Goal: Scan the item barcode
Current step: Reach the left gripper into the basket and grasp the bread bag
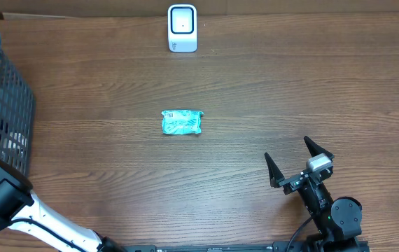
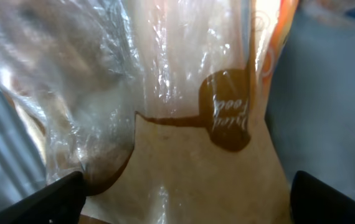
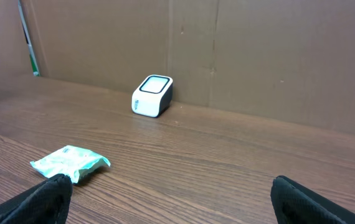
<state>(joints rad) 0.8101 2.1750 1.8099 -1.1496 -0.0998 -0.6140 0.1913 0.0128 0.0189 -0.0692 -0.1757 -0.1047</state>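
Right tool (image 1: 286, 147) (image 3: 168, 186): fingers spread wide, nothing between them, well above the table (image 1: 290, 84). Ahead of it and to its left, well apart: teal packet (image 1: 181, 122) (image 3: 70, 163), lying flat on the bare wood. Farther ahead, past the packet, near the table's back edge: white scanner (image 1: 183, 28) (image 3: 152, 96), standing upright with its window facing up.

Left tool (image 2: 184, 186): hidden from overhead, down inside the dark wire basket (image 1: 3, 105) at the table's left edge. Fingers (image 2: 62, 193) apart, one at each lower corner of the wrist view. Straight ahead of it, filling that view: crinkled clear plastic bag (image 2: 190, 124) with a tan and brown printed panel. Cannot tell whether the fingers touch the bag.
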